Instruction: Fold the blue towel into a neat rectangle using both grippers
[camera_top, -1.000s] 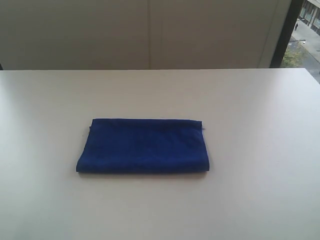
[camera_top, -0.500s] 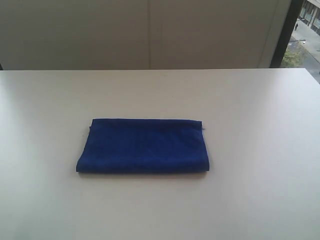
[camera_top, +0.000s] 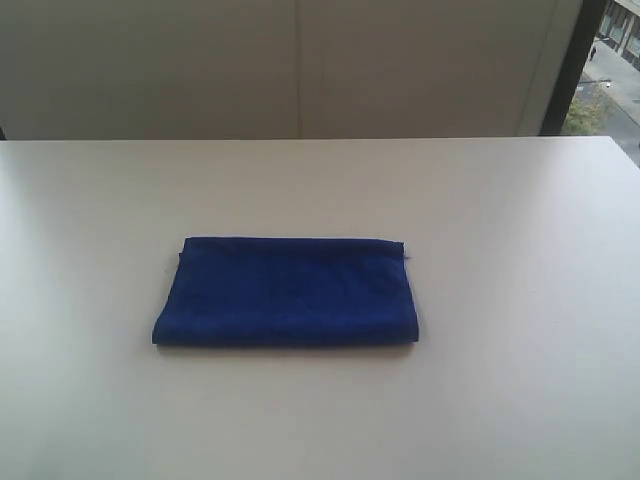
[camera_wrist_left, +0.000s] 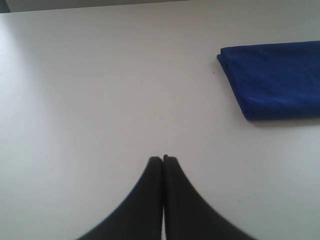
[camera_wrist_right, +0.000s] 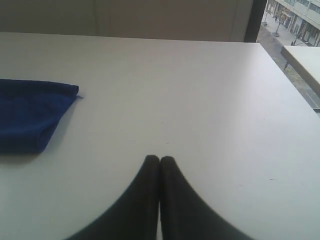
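Blue towel (camera_top: 287, 292) lies folded at the centre of the table (camera_top: 520, 200), long axis left to right. Your left gripper (camera_wrist_left: 163, 159), jaws pressed together, stands well off its left end; the right gripper (camera_wrist_right: 159, 158) (also closed, empty) stands well off its right end.

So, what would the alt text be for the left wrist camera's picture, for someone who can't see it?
A folded blue towel lies flat on a pale table, partly cut off by the picture's edge. Nearer the camera, the two black fingers of the left gripper are pressed shut, holding nothing and well clear of the towel.
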